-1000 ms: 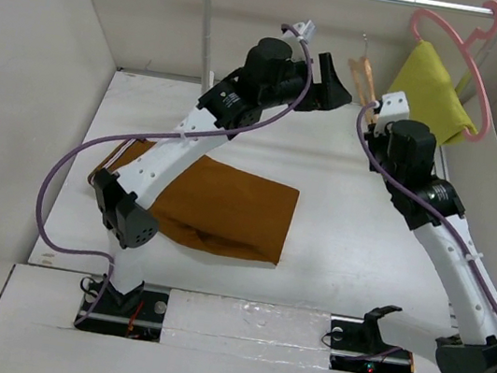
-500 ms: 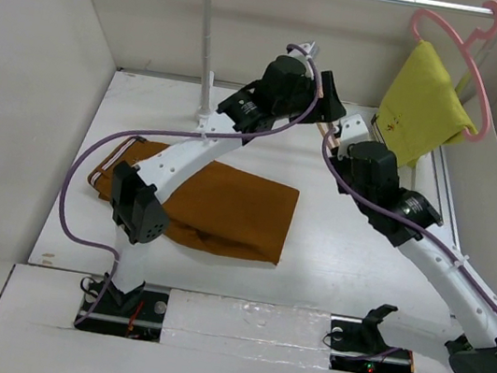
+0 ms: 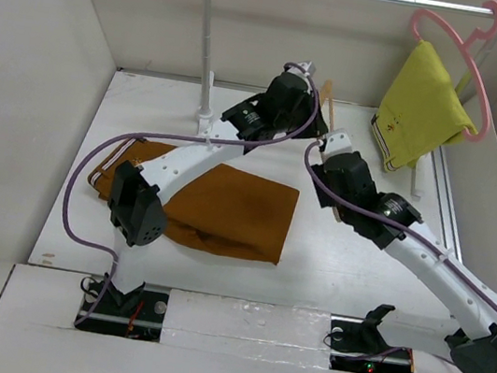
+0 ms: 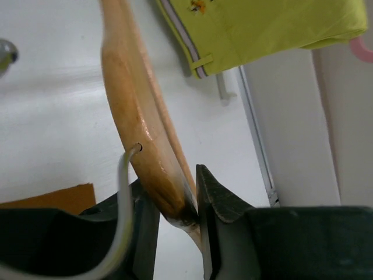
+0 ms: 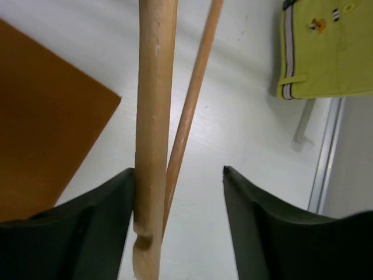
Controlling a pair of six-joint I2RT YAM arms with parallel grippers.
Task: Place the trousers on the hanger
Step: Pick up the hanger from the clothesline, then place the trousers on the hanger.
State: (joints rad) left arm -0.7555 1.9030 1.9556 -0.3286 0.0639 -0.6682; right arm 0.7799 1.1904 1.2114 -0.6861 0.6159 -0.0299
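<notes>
My left gripper (image 4: 185,204) pinches 1 end of the hanger (image 4: 135,116) to carry it alone. My right gripper (image 5: 178,195) stands spread, free to fetch the trousers (image 3: 226,207).

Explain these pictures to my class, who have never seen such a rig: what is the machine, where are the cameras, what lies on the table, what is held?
A left arm and a right arm, both robotic, are bolted at a table's near edge, each ending in a two-finger gripper. The wide picture comes from a fixed camera above and behind; the close-ups come from cameras on their wrists. Rust-brown trousers lie on the table; a yellow-green garment hangs at the back right. The left gripper is shut on a wooden hanger near its metal hook. The right gripper is open, the hanger beside one finger.
</notes>
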